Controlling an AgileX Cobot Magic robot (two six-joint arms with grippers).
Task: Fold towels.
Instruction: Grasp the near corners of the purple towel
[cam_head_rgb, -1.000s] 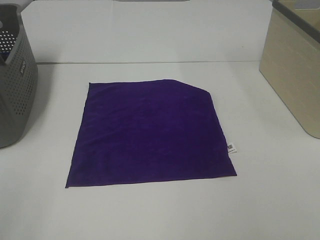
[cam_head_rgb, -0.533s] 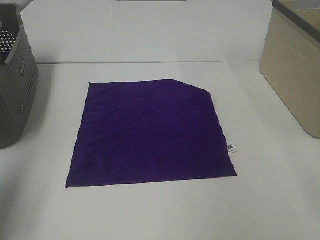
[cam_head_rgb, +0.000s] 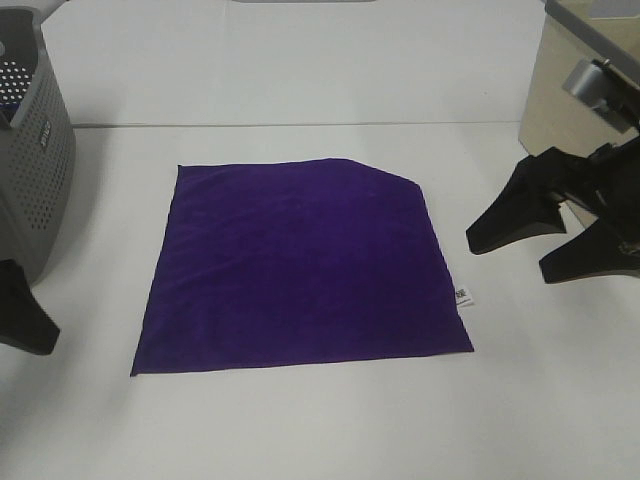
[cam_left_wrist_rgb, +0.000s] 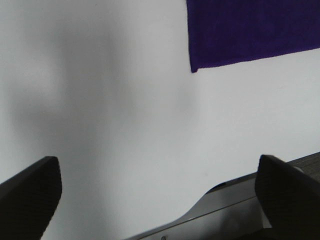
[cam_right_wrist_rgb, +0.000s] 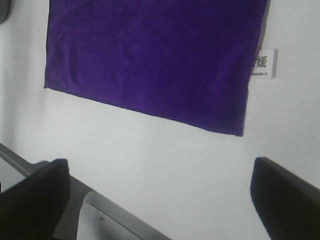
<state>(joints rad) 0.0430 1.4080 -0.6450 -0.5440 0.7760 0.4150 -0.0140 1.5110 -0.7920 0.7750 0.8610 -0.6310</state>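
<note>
Towel (cam_head_rgb: 300, 265) flat on table (cam_head_rgb: 300, 430), centre; tag (cam_head_rgb: 464, 296) at its right edge. Basket (cam_head_rgb: 30, 190) at table's left edge. Bin (cam_head_rgb: 580, 140) at far right corner.

Counted one purple towel (cam_head_rgb: 300, 265), which carried one white tag (cam_head_rgb: 464, 296). Containers numbered two: one grey perforated basket (cam_head_rgb: 35, 170) and one beige bin (cam_head_rgb: 580, 130). Grippers numbered two, the left gripper (cam_left_wrist_rgb: 159, 195) and the right gripper (cam_head_rgb: 512, 260) — each showed two black fingers. One white table (cam_head_rgb: 300, 430) was under it all.
</note>
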